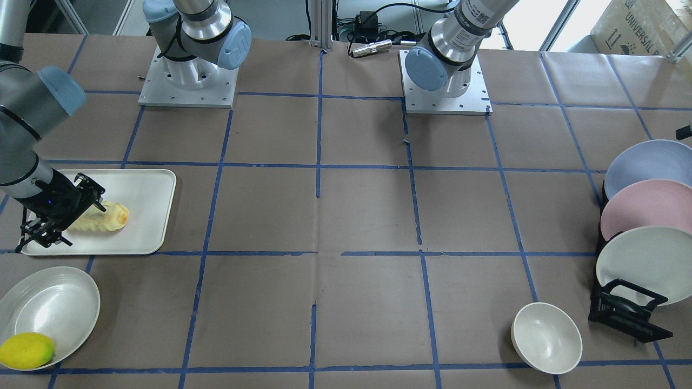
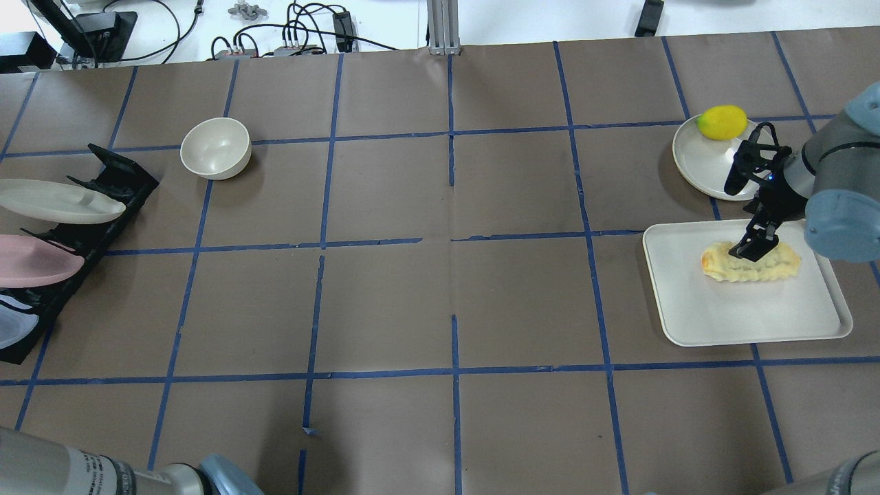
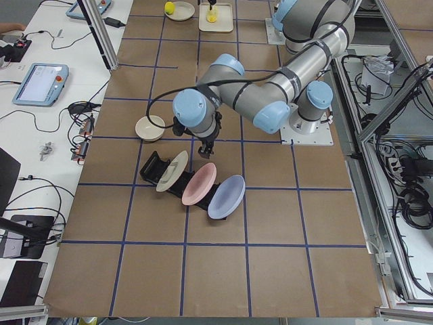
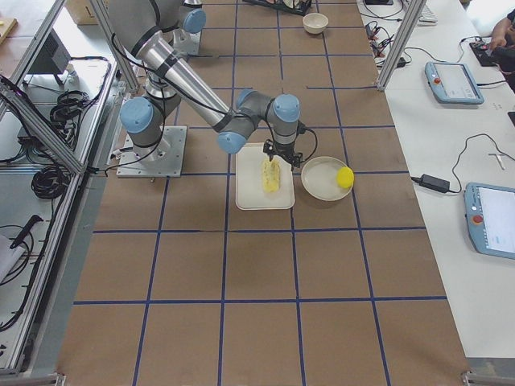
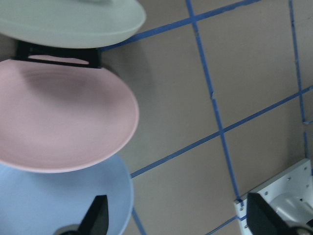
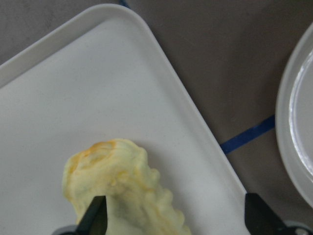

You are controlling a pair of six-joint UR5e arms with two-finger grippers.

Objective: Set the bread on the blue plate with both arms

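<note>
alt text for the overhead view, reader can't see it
The right gripper, jaws open, hangs over the bread on a white tray on the right. Beyond it a lemon sits on a white plate; far left, a white bowl and a rack of plates.

The right gripper (image 1: 95, 202) was down over the bread (image 1: 108, 217), which lay on a white tray (image 1: 146, 197) at the view's left edge. Below the tray, a lemon (image 1: 26, 350) sat at the edge of a white dish (image 1: 59, 302). Well apart, at the opposite edge, the blue plate (image 1: 649, 162) stood in a black rack (image 1: 627, 316) together with a pink plate (image 1: 646, 208) and a white plate (image 1: 643, 265). A bowl (image 1: 546, 337) stood near the rack.
</note>
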